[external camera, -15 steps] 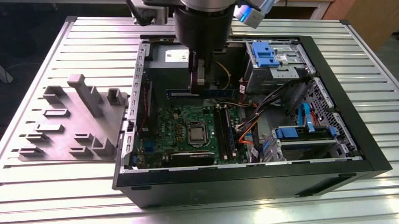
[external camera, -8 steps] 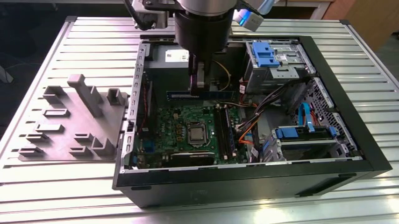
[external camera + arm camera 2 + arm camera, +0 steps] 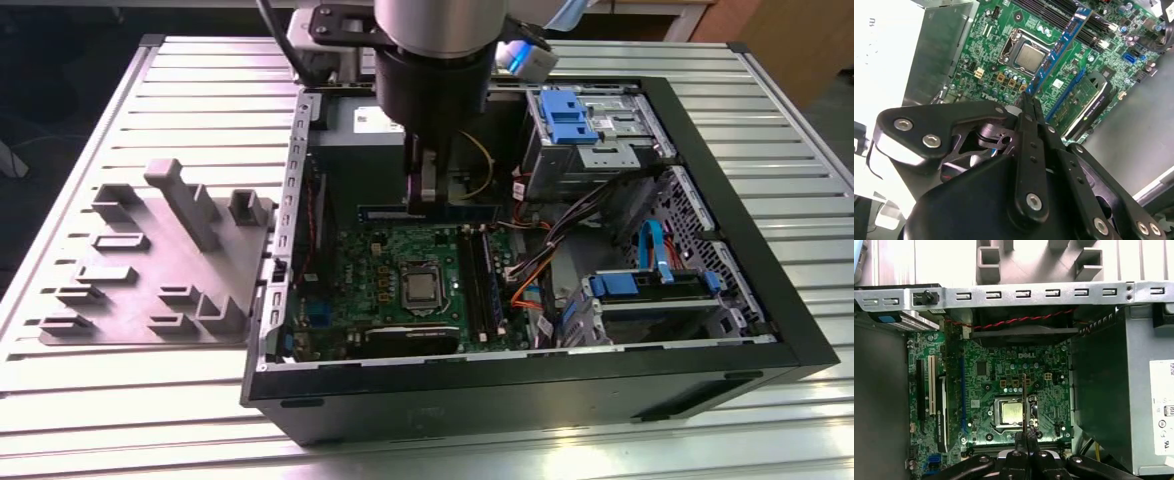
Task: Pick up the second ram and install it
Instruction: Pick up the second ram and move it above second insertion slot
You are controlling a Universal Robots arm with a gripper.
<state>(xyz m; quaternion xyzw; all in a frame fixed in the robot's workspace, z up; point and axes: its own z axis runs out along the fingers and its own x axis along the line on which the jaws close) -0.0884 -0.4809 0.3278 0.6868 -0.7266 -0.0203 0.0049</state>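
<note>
From the exterior view the arm (image 3: 430,60) blocks the far part of the computer case (image 3: 534,395). In the second wrist view the second ram (image 3: 1059,47) vanishes at one end inside the closed hand (image 3: 1026,99).

Gripper (image 3: 424,197) holding second ram (image 3: 461,212) inside case (image 3: 534,400): power supply (image 3: 358,150) close beside, drive cage (image 3: 587,130) opposite, motherboard (image 3: 400,265) beneath open.

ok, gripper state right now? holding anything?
Gripper: shut on the second ram, which it holds over the motherboard.
</note>
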